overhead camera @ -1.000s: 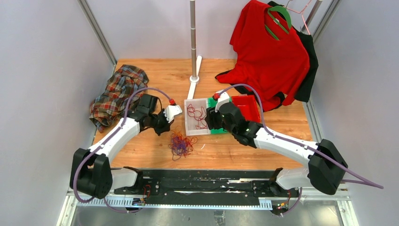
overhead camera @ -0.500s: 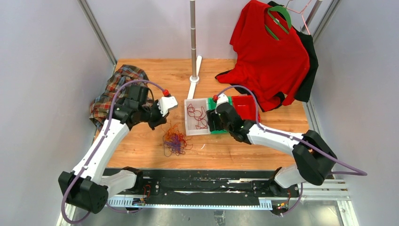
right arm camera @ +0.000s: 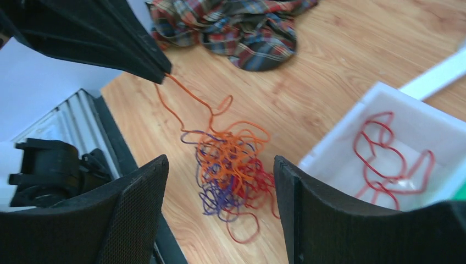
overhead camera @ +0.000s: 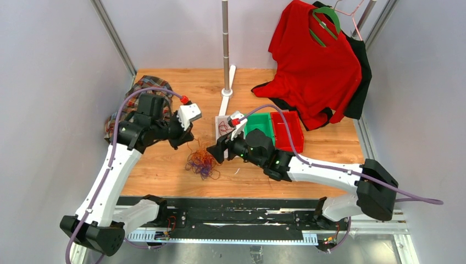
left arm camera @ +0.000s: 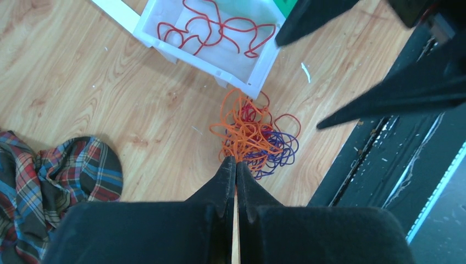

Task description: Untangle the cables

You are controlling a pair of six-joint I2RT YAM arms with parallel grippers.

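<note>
The cables lie as a tangle (overhead camera: 201,161) of orange, red and purple loops on the wooden table, seen also as the tangle (left arm camera: 255,137) and the tangle (right arm camera: 231,168). My left gripper (left arm camera: 235,160) is shut on an orange cable strand (right arm camera: 187,94) that runs taut up from the pile to the left gripper (overhead camera: 183,141). Just right of the pile my right gripper (overhead camera: 216,153) is open. In its wrist view the right gripper (right arm camera: 221,159) hangs above the tangle with nothing between its fingers (right arm camera: 137,192). More red cables (left arm camera: 220,27) lie in the white bin (left arm camera: 250,82).
A green bin (overhead camera: 258,123) and a red bin (overhead camera: 287,130) stand right of the white bin (overhead camera: 221,122). A plaid cloth (overhead camera: 123,118) lies at the left edge. A metal pole (overhead camera: 226,44) on a white base and a hanging red shirt (overhead camera: 313,66) stand at the back.
The left gripper has drawn back and up to the left, pulling an orange strand out of the pile. The right gripper left the white bin, swung left over the tangle and opened wider.
</note>
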